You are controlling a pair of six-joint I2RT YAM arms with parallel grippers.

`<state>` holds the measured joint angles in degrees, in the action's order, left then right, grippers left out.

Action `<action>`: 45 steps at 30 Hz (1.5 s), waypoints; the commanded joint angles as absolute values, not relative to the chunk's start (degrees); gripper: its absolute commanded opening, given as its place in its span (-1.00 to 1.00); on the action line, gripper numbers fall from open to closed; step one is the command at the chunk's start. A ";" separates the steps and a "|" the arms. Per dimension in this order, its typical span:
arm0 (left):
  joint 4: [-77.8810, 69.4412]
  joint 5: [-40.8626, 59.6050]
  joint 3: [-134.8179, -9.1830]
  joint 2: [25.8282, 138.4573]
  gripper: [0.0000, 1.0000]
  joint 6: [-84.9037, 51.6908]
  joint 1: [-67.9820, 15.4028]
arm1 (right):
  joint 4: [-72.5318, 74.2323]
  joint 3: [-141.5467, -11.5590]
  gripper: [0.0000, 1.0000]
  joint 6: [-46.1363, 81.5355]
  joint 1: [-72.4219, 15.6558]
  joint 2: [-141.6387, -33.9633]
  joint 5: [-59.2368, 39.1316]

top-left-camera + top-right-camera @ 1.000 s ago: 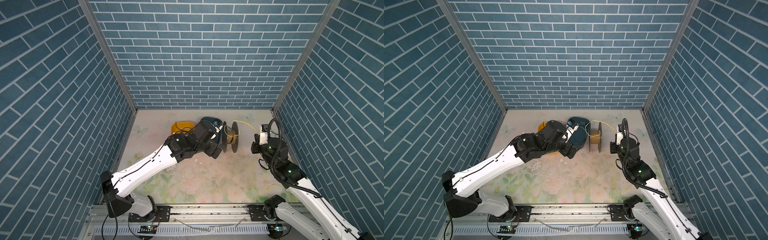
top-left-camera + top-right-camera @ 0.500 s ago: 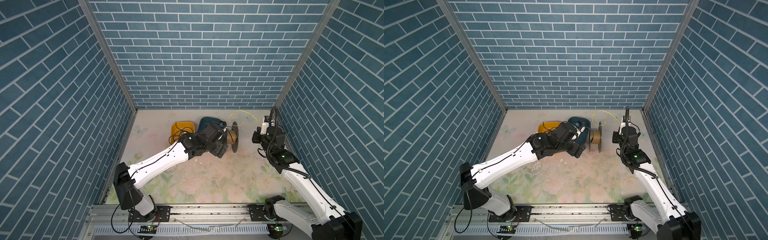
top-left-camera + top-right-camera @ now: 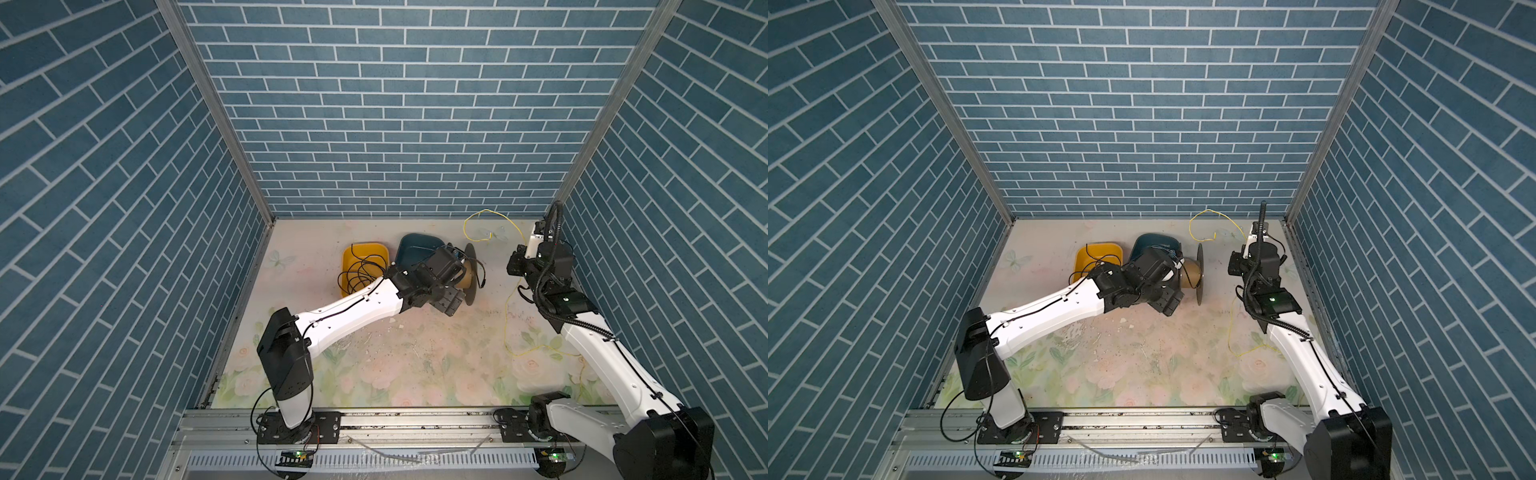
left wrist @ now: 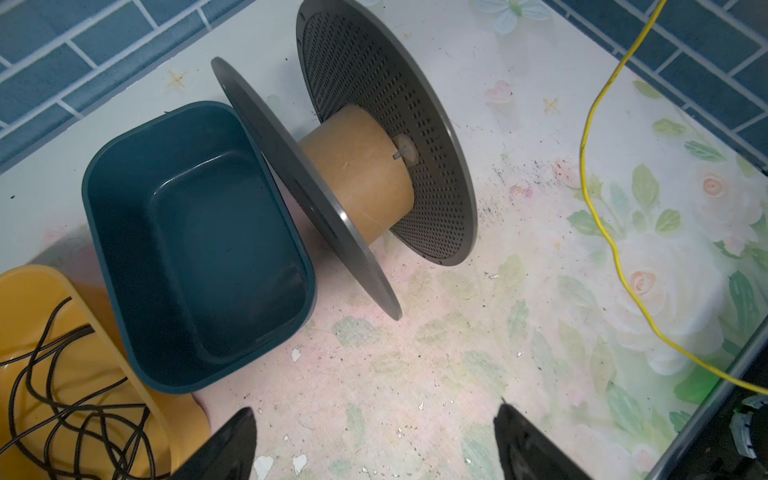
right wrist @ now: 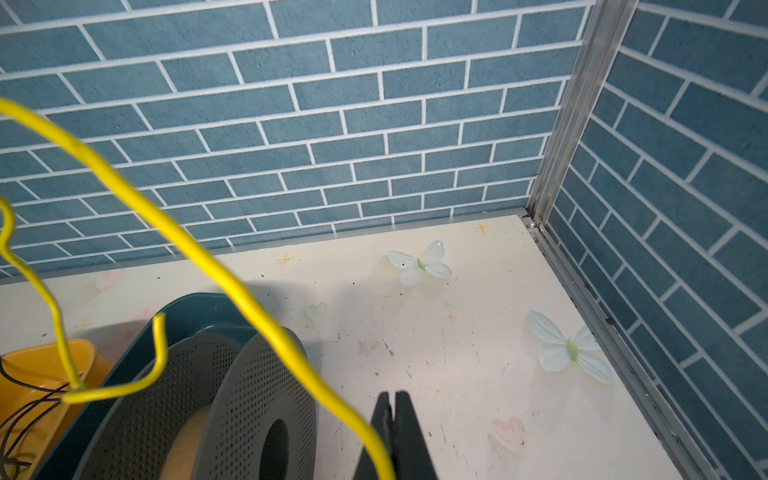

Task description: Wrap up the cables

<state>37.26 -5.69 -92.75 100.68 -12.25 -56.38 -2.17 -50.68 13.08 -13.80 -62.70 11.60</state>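
Cables [image 3: 505, 324] run roughly back to front along the right side of the worktop [image 3: 415, 353]. We see one yellow strand lying slack on the floral surface, then climbing to the right hand [image 5: 392, 415], whose jaws are pressed together on it. Past that grip the free end arcs up and curls leftward in a loop near the back wall. The left hand [image 4: 376, 432] hovers spread wide, holding nothing, near the bare spool [image 4: 357, 174].
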 commanded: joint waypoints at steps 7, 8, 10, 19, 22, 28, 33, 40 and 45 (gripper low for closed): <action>37.01 -8.01 -99.47 106.02 0.59 -12.38 -56.26 | -3.16 -53.24 -1.00 15.46 -12.49 -60.81 11.99; 37.40 -8.57 -100.69 107.07 0.51 -12.53 -56.19 | -3.76 -53.41 -1.00 15.56 -12.31 -60.40 12.03; 37.96 -9.35 -102.69 109.06 0.42 -12.72 -55.91 | -4.82 -53.52 -1.00 15.73 -12.02 -59.86 11.96; 37.96 -12.28 -107.17 114.98 0.12 -13.44 -55.30 | -8.75 -53.00 -1.00 17.88 -10.70 -57.57 12.06; 37.96 -12.92 -107.69 116.17 0.04 -13.55 -55.11 | -9.49 -52.18 -1.00 18.50 -10.43 -56.73 11.70; 36.60 -13.54 -107.27 117.50 -0.14 -13.73 -54.67 | -9.73 -49.71 -1.00 19.94 -10.22 -55.21 11.01; 35.58 -13.92 -107.23 118.28 -0.29 -13.32 -54.51 | -10.10 -48.30 -1.00 20.70 -10.12 -54.43 11.29; 35.07 -14.72 -106.22 117.74 -0.64 -12.45 -54.53 | -10.08 -46.96 -1.00 20.57 -10.11 -54.16 11.18; 34.23 -15.93 -104.15 115.80 -0.81 -11.92 -54.54 | -9.49 -46.02 -1.00 20.43 -10.11 -53.62 10.55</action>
